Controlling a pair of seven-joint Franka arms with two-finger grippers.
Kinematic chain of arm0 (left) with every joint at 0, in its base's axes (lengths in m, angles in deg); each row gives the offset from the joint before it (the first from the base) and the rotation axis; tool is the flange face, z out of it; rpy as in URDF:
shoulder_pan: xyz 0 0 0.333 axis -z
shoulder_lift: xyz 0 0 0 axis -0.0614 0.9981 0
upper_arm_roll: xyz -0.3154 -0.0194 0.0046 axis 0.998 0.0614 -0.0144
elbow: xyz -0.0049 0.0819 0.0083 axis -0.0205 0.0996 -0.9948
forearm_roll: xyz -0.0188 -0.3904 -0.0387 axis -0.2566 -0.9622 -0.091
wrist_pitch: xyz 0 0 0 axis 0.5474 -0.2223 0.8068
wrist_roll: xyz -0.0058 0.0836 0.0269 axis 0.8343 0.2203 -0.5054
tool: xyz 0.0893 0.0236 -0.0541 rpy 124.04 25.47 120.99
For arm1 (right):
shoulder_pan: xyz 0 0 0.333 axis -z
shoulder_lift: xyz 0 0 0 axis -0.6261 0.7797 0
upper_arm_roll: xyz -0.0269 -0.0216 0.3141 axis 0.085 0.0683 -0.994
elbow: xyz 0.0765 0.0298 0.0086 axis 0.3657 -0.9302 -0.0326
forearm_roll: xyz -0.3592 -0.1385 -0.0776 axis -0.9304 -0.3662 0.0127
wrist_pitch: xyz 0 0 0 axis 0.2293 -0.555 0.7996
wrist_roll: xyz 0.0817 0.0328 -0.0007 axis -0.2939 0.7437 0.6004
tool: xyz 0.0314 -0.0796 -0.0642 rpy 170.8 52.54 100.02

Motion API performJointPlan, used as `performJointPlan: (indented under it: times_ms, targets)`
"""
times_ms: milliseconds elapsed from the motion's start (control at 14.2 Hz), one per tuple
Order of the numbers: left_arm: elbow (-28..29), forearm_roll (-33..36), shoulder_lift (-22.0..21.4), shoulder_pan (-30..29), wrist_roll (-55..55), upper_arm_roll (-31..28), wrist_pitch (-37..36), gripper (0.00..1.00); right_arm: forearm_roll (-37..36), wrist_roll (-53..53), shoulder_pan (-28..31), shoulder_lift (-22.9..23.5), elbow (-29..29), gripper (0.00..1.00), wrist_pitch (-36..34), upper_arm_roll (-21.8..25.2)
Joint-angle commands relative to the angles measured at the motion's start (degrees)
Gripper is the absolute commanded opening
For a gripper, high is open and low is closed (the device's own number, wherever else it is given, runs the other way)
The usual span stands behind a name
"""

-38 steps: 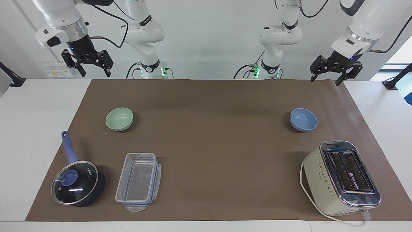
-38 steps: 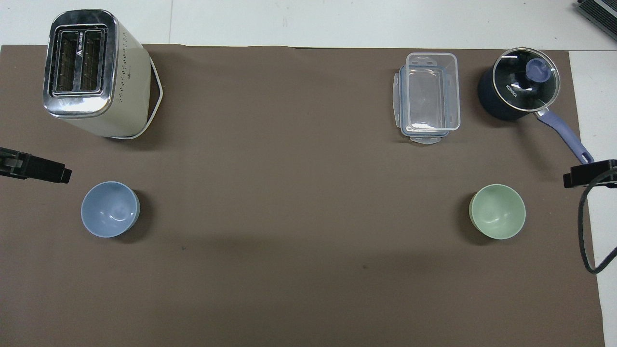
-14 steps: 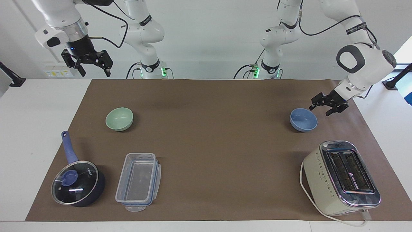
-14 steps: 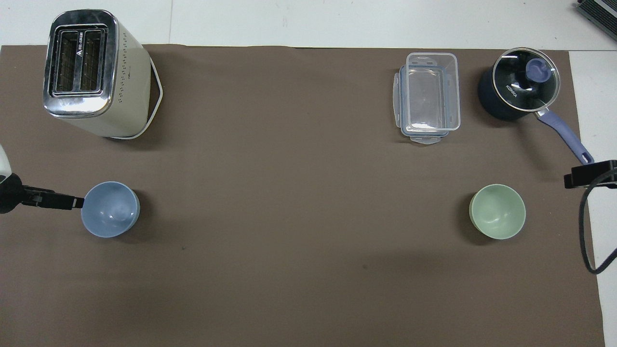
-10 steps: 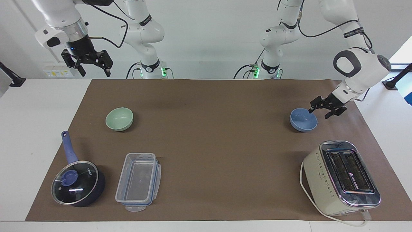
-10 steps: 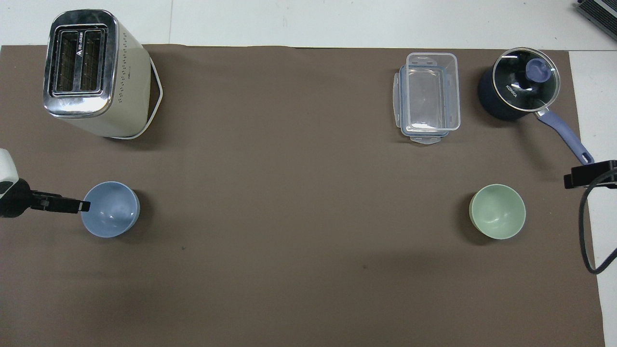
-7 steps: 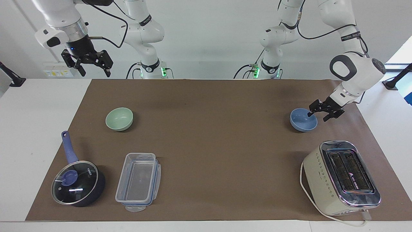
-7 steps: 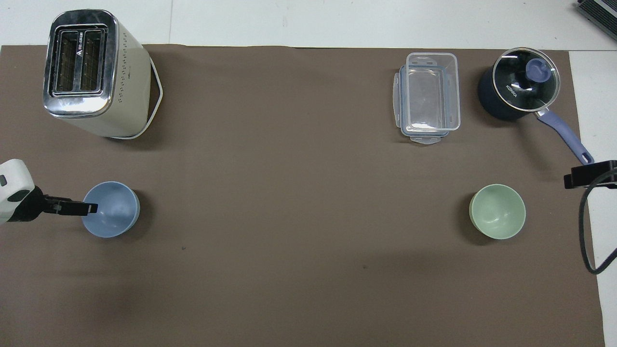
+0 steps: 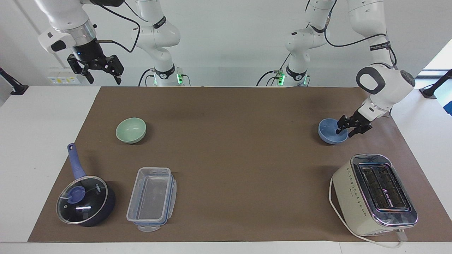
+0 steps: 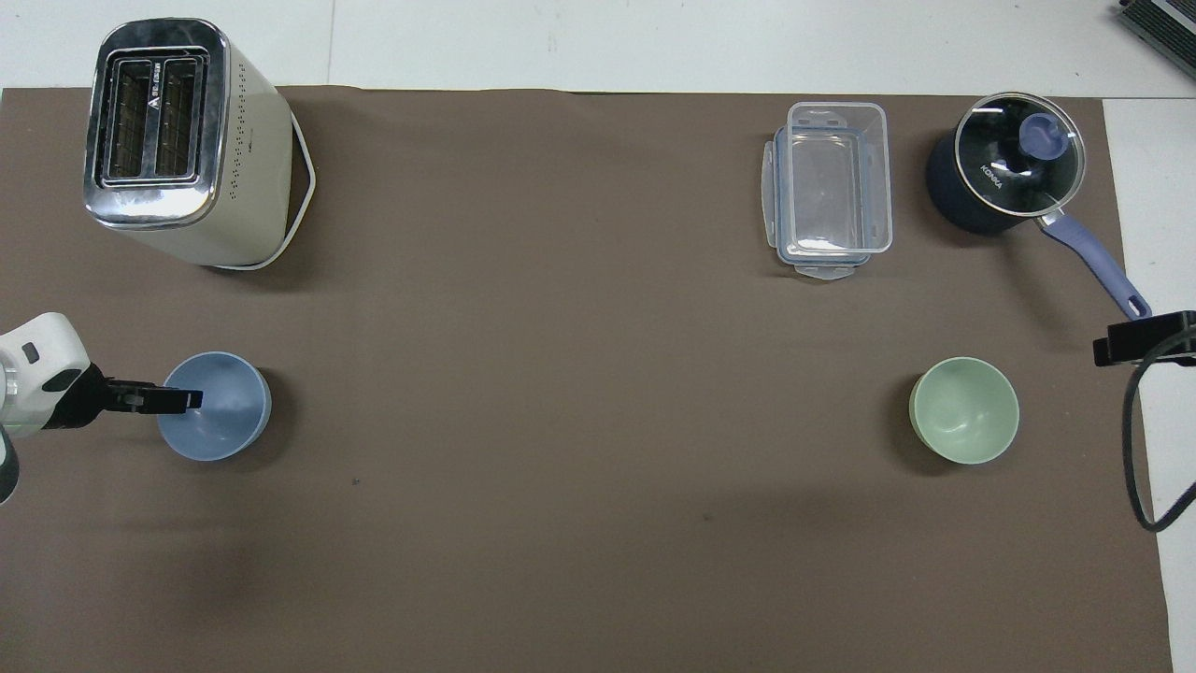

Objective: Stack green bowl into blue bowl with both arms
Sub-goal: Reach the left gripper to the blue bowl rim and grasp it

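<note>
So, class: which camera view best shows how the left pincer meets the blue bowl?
The facing view: the left pincer straddles the blue bowl's rim at the left arm's end, one finger inside, one outside. The overhead view shows the left pincer only as a thin dark bar overlapping the blue bowl.

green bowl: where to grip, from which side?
Take the green bowl by its rim, one of the fingers inside and one outside, coming down from above. It sits upright and open, smooth wall, no handle. The right gripper, open, hangs at that end of the table.
</note>
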Motion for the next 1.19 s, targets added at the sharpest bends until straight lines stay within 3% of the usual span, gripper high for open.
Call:
performJointPlan:
  times_ms: [0, 70, 141, 703, 1125]
  targets:
    - [1.4, -1.7, -0.6, 0.0, 1.2, -0.1, 1.6, 0.34, 0.1, 0.5, 0.6, -1.3, -1.3, 1.0, -0.5, 0.0]
    - [1.4, -1.6, -0.5, -0.1, 1.2, -0.1, 1.3, 0.12, 0.1, 0.5, 0.6, -1.3, -1.3, 1.0, -0.5, 0.0]
    - [1.3, -1.7, -0.6, -0.1, 1.4, -0.1, 1.2, 0.0, 0.1, 0.5, 0.6, -1.3, -1.3, 1.0, -0.5, 0.0]
    - [0.8, -1.6, -1.3, 0.4, 2.0, -0.1, 0.9, 0.0, 0.1, 0.5, 0.6, -1.3, -1.3, 1.0, -0.4, 0.0]
    - [1.4, -1.5, -8.1, 6.6, -1.1, 0.2, -3.2, 0.0, 0.1, 0.5, 0.6, -1.3, -1.3, 1.0, -0.4, 0.0]
